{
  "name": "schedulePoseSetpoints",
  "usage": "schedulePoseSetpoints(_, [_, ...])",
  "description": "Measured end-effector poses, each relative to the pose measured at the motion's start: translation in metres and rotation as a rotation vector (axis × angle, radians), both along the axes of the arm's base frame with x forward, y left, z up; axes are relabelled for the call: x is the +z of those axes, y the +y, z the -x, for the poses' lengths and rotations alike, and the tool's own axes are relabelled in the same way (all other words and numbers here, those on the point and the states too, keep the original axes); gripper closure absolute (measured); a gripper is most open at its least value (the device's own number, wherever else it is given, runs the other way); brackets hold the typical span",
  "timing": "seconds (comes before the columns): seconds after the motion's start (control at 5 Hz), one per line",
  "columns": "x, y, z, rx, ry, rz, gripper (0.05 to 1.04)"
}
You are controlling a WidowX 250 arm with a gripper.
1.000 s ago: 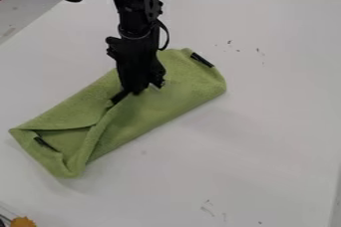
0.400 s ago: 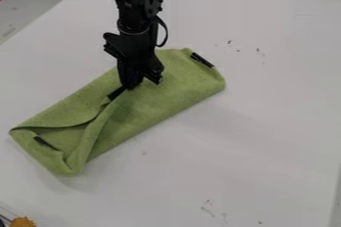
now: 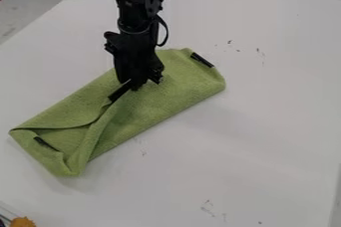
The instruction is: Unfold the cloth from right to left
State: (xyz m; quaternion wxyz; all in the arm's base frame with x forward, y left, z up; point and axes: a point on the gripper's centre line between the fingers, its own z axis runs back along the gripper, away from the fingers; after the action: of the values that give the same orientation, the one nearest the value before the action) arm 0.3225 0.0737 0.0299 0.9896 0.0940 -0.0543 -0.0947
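Cloth point(image 3: 156, 104), green, folded, lies beneath my gripper point(image 3: 135, 87) and extends to either side of it. I can't tell how far open the gripper is or whether it grips any fabric.

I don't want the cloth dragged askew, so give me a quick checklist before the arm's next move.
1. Cloth lying on the white table: ok.
2. Gripper down at the cloth, near its middle: ok.
3. Cloth edge securely held by the gripper: cannot tell.
4. Cloth opened out: not ok, it is folded over itself, with a raised fold at the lower-left end.
5. Orange object apart from the cloth: ok, it sits at the picture's bottom-left corner.
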Motion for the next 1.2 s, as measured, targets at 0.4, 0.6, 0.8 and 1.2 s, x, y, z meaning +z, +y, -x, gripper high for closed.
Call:
schedulePoseSetpoints(0.4, [0.002, 0.001, -0.002, -0.008, -0.003, -0.006, 0.082])
schedulePoseSetpoints(0.6, [0.005, 0.003, -0.005, -0.015, -0.007, -0.017, 0.079])
schedulePoseSetpoints(0.8, [0.005, 0.014, -0.003, -0.009, -0.007, -0.029, 0.083])
schedulePoseSetpoints(1.2, [0.005, 0.020, -0.004, -0.017, -0.025, -0.031, 0.137])
